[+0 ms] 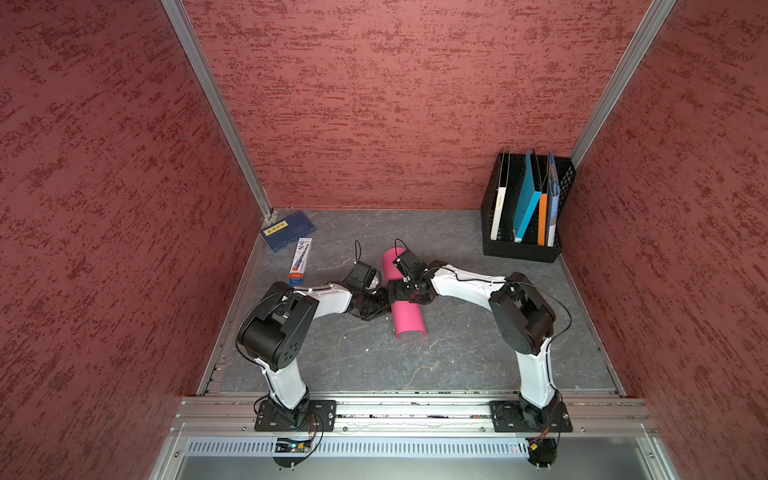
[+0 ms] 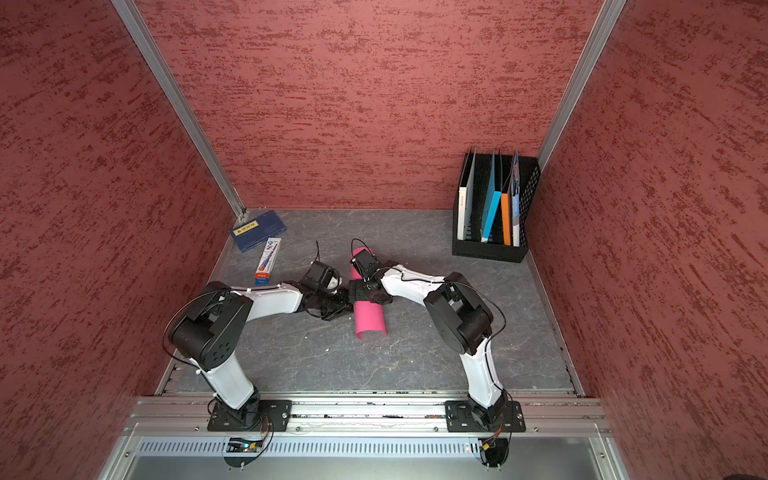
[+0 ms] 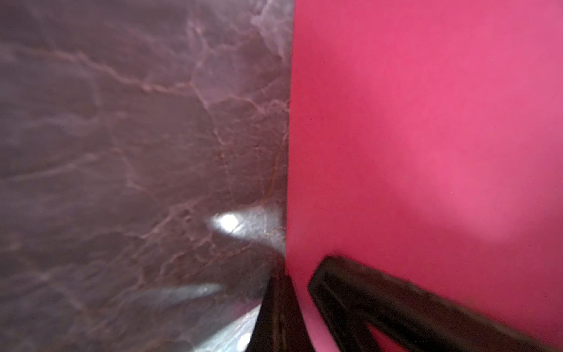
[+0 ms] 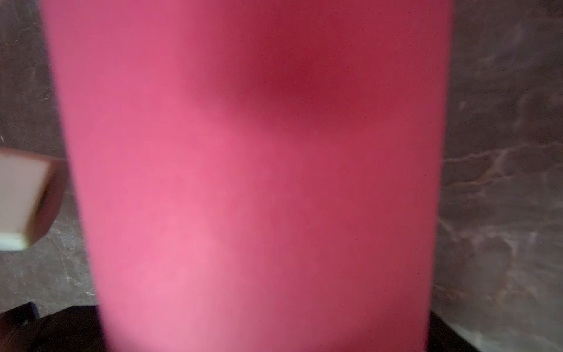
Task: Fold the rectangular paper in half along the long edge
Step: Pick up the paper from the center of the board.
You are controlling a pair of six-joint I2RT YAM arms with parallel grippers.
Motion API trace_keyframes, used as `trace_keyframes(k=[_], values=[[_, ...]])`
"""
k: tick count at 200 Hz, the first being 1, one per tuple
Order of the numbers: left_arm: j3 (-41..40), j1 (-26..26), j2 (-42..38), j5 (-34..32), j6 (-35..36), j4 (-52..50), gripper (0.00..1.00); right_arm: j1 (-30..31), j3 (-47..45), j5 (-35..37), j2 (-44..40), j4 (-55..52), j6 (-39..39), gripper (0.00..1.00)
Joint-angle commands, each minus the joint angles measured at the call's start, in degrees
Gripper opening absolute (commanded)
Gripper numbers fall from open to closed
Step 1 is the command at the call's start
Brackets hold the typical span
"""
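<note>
The rectangular paper [image 1: 409, 318] [image 2: 370, 318] is bright pink and bowed over into a long hump in the middle of the grey table, its near end open like an arch. My left gripper [image 1: 386, 300] [image 2: 347, 301] sits low at the hump's left long edge. In the left wrist view its fingers [image 3: 278, 304] are together, with the paper [image 3: 426, 122] running into their tips. My right gripper [image 1: 405, 291] [image 2: 366, 293] hangs over the hump's middle, jaws spread wide. The paper [image 4: 243, 183] fills the right wrist view and a dark finger [image 4: 61, 332] shows on each side of it.
A navy booklet [image 1: 286, 230] and a slim white-and-blue box [image 1: 300, 259] lie at the back left. A black file rack [image 1: 519, 249] with blue and orange folders stands at the back right. Red walls close three sides and a metal rail [image 1: 415, 409] runs along the front.
</note>
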Motion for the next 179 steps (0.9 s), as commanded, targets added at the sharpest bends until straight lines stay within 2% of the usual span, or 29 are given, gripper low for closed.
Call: trace_keyframes(k=[1, 65, 122, 159, 179], values=[[-1.3, -2.6, 3.0, -0.8, 3.7, -0.5, 0.0, 2.4, -2.1, -0.3, 6.6, -1.6, 1.0, 0.9], [-2.1, -2.1, 1.4, -0.7, 3.8, -0.6, 0.0, 2.3, -3.1, -1.6, 5.9, 0.2, 1.1, 0.82], [-6.2, -1.4, -7.1, 0.3, 3.8, 4.8, 0.01, 1.2, -6.7, -5.4, 3.9, 4.6, 0.2, 0.77], [-7.1, -1.3, -8.7, 0.6, 3.9, 6.1, 0.02, -0.1, -10.4, -8.9, 1.4, 9.4, 0.2, 0.76], [-7.7, -1.1, -8.5, 0.8, 3.6, 7.0, 0.02, -0.9, -11.2, -10.8, 1.0, 10.7, 0.3, 0.72]])
